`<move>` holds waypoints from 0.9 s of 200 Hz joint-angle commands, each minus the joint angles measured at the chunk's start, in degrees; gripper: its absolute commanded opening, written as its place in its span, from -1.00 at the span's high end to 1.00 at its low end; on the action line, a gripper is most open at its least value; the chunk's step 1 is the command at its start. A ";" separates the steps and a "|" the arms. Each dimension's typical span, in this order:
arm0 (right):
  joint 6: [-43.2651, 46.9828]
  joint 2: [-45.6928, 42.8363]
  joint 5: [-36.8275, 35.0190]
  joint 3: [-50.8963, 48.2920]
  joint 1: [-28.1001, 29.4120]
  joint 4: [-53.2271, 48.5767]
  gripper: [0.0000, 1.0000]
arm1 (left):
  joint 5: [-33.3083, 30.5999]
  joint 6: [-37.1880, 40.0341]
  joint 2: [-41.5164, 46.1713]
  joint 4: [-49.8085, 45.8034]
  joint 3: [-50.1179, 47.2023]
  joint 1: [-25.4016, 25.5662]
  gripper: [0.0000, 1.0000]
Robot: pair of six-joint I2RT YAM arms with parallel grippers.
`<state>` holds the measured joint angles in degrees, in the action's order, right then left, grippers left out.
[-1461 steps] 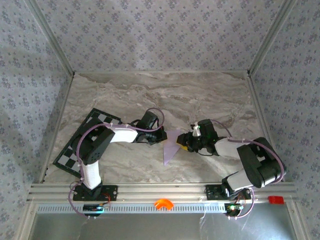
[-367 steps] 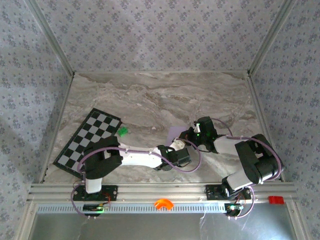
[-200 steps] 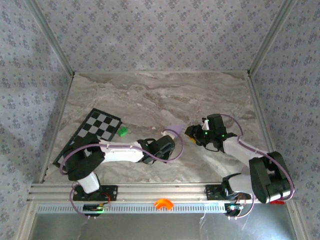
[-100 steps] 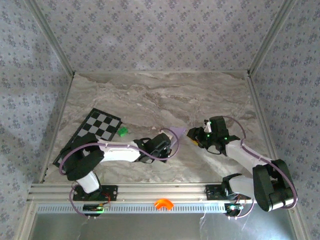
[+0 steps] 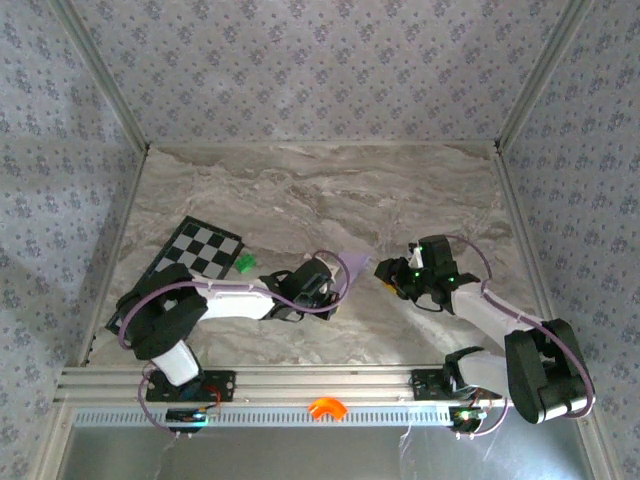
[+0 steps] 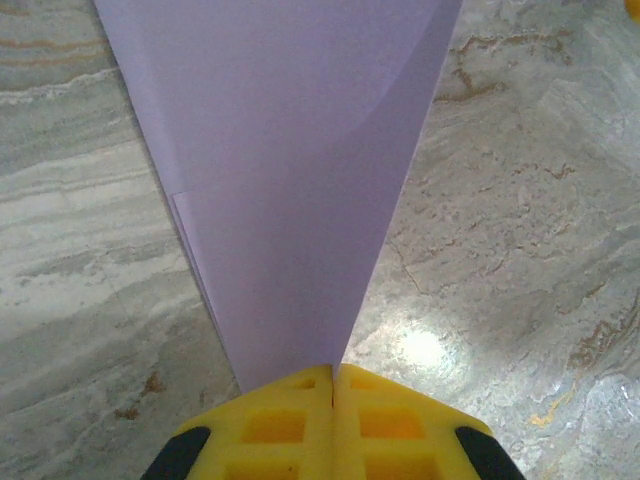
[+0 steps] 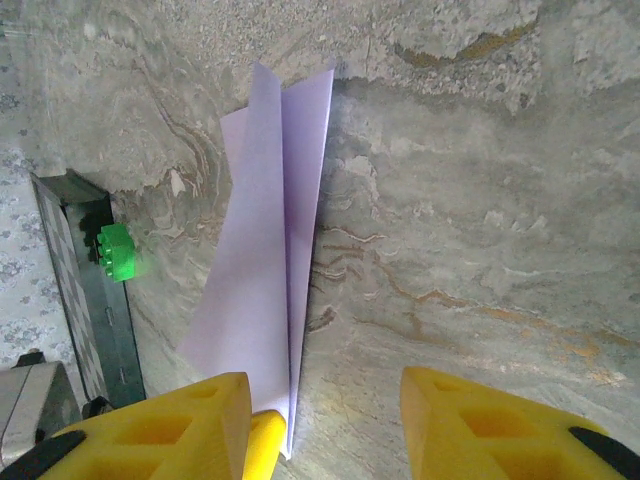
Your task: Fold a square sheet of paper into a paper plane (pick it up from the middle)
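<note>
- The right gripper [image 7: 325,388] shows its two yellow fingers [image 7: 190,425] at the bottom edge, standing well apart and touching nothing.
- The paper plane [image 7: 265,260], pale lilac with overlapping folded layers, stretches away from the fingers over the grey marble table [image 7: 480,200], narrowing toward the near end.
- The yellow tip of the left gripper [image 7: 265,440] meets that narrow end.
- A small green block [image 7: 117,250] sits at far left, just beside the checkered board [image 7: 92,300].

The left arm [image 5: 235,298] and right arm [image 5: 490,312] share white tube links, chunky black joints, looping lilac cables [image 5: 345,268], and blocky yellow plastic fingers [image 7: 195,420] with square recesses.
</note>
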<state>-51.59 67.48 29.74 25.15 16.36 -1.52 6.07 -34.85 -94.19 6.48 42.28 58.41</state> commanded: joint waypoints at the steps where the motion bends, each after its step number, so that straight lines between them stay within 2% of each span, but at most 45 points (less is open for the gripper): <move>1: 1.05 -0.86 0.45 -0.82 -0.30 0.37 0.10 | 3.72 -1.27 -0.83 3.34 -0.93 -1.02 1.00; 127: 2.71 -0.48 4.31 -3.42 0.21 6.77 0.15 | 15.18 -6.24 -6.87 12.69 -1.99 -4.16 1.00; 148: 3.14 -0.75 4.92 -3.79 0.41 7.02 0.14 | 14.97 -5.90 -6.57 11.24 -1.11 -4.14 1.00; 161: 3.15 -1.03 5.67 -3.40 0.60 6.72 0.11 | 12.30 -4.00 -5.50 6.95 0.28 -3.63 1.00; 180: 1.25 -1.47 4.61 -2.28 1.02 4.84 -0.14 | 7.24 -0.97 -3.86 0.47 2.73 -2.38 1.00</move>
<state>-49.69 67.40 33.80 21.78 16.75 4.47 18.46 -39.57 -99.85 15.79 41.89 54.68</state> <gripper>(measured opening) 0.502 0.051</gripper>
